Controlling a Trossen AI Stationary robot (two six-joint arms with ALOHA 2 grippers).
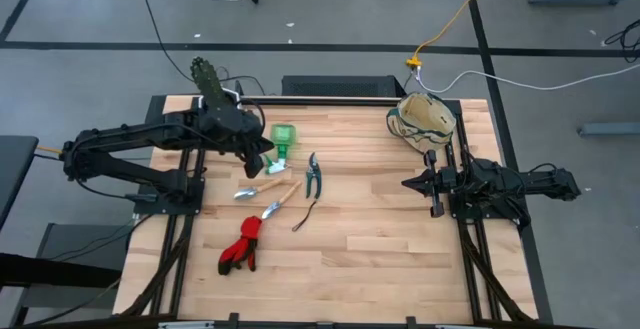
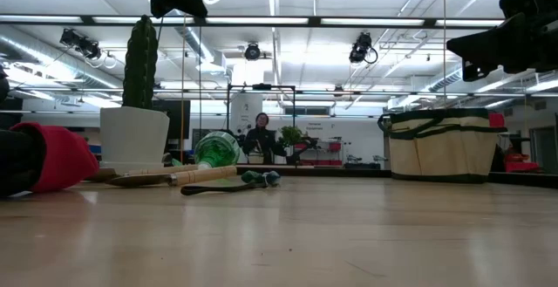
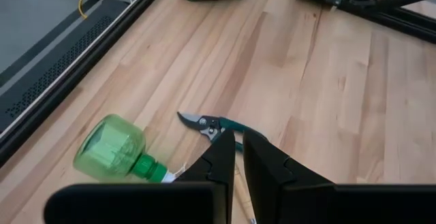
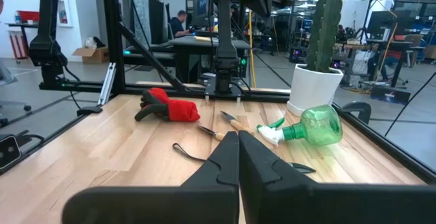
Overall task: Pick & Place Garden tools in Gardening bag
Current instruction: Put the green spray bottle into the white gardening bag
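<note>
No legible text, label, brand or number anywhere.

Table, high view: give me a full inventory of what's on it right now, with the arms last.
Sprayer: one, green, lying on its side at the back, left of centre.
Pruning shears: one, dark handles, near the middle, right of the sprayer.
Hand tools: two, wooden handles, metal blades, in front of the sprayer.
Cord: one, thin and dark, right of the hand tools.
Gloves: red, bunched at front left.
Cactus pot: one, white with a green cactus, back left.
Gardening bag: one, beige with green trim, back right.
Left gripper: nearly closed, empty, raised by the sprayer.
Right gripper: shut, empty, in front of the bag.
</note>
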